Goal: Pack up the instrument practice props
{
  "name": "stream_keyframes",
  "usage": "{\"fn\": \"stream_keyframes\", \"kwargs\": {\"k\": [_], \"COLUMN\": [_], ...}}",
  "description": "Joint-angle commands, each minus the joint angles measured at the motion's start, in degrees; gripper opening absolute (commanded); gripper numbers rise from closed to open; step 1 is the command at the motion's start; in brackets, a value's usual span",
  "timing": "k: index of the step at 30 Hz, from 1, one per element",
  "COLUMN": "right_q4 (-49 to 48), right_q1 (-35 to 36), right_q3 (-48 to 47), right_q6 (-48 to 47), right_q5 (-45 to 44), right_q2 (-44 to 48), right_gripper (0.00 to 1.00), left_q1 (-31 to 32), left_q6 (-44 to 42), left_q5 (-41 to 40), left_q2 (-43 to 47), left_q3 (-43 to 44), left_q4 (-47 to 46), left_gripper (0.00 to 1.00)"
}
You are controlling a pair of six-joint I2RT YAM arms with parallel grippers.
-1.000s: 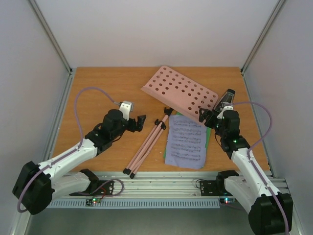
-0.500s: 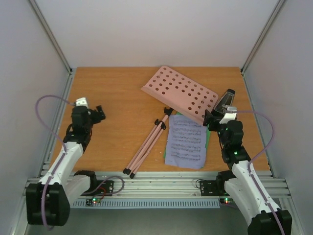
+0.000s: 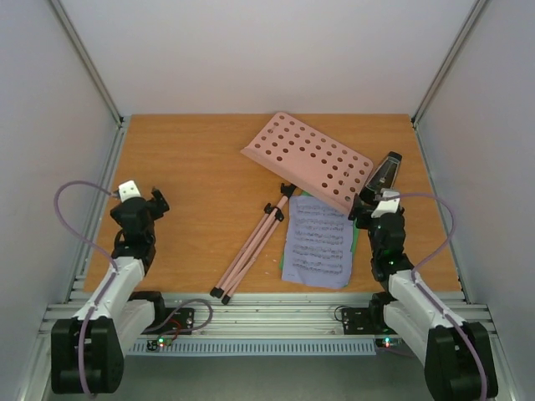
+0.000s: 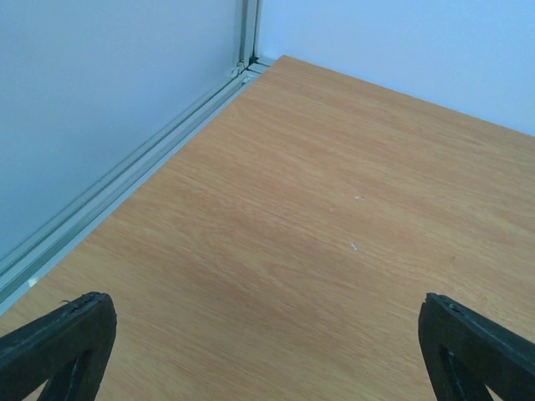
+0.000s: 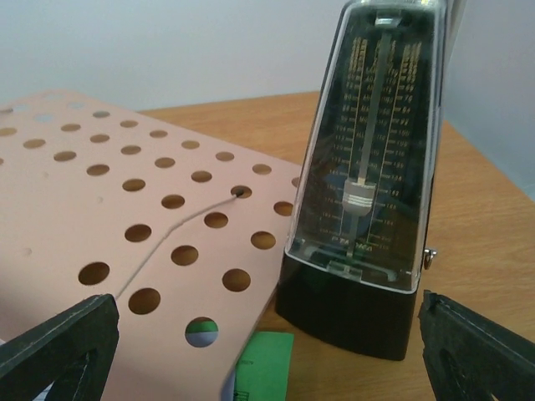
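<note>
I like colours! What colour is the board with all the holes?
Pink board, clearest in the right wrist view.

Table (image 3: pixel 192 150) (stand (image 3: pixel 309 159), sheets (image 3: pixel 318 242), metronome (image 3: pixel 386 170))

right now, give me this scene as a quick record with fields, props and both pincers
stand legs: pink, folded together, lying on the table, feet toward the near edge
stand desk: hole-punched, lying tilted, its near edge over the far end of the sheets
sheets: white on top of green, flat, right of the stand legs
metronome: upright, clear cover on, beside the stand desk's right end
left pincer: open, holds nothing, over bare table at the left
right pincer: open, holds nothing, facing the metronome
</note>
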State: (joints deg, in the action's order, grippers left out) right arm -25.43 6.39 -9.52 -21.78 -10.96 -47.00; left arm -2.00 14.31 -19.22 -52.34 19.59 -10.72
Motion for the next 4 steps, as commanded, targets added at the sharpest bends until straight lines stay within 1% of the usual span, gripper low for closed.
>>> {"fn": "stream_keyframes", "kwargs": {"k": [1,4], "right_q4": [-7.0,-9.8], "right_q1": [-0.2,-0.2], "right_q3": [-0.6,-0.3], "right_q6": [-1.7,-2.1], "right_q5": [-1.4,-0.7], "right_q2": [-4.3,-6.8], "right_gripper": [0.98,0.99], "left_q1": [-0.2,0.0], "left_q6": [-1.4,-1.8], "left_q5": [0.5,0.3], "left_q2": [0.1,0.3], "left_q3": [-2.6,-3.2], "left_q4": [-10.0,-11.2], "left_gripper": [0.99,0.99]}}
